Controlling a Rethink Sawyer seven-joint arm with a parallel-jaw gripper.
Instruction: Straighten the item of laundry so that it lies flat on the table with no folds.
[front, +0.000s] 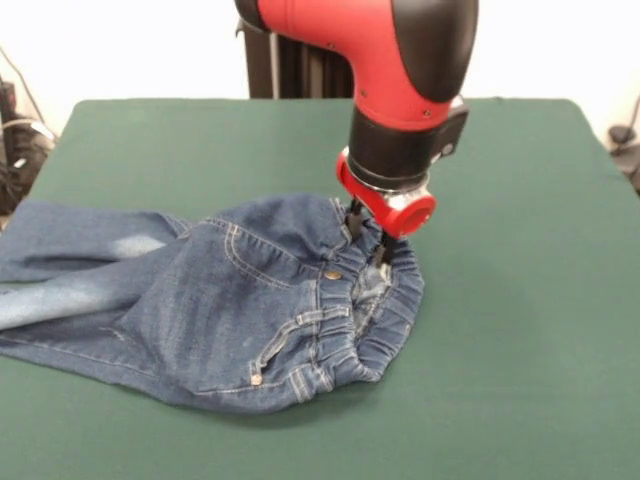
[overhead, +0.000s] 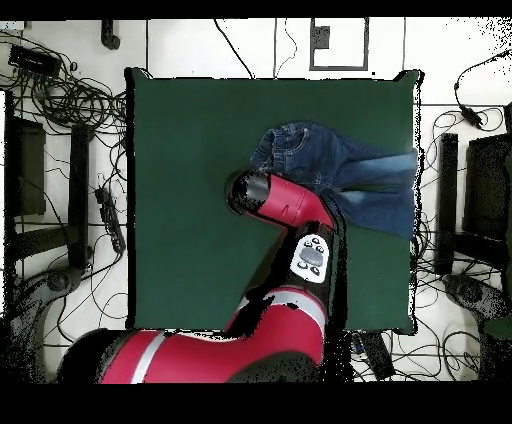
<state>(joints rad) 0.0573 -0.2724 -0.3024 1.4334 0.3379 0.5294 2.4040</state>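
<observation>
The small blue denim jeans (front: 230, 300) lie crumpled on the dark green table (front: 520, 300), left of centre. The gathered waistband with its brass button faces right, and the legs with pale faded patches run to the table's left edge. The hip area bulges up in folds. My gripper (front: 366, 233) comes straight down onto the far rim of the waistband, with its two black fingers (front: 353, 213) set either side of the cloth and still wide open. In the overhead view the jeans (overhead: 340, 170) reach the table's right edge (overhead: 190, 200), and the arm's head hides the gripper.
The red and black arm (front: 400, 90) stands over the table's middle. Cables and dark stands (overhead: 60, 200) lie on the floor around the table. The jeans' leg ends reach the table edge (front: 10, 260).
</observation>
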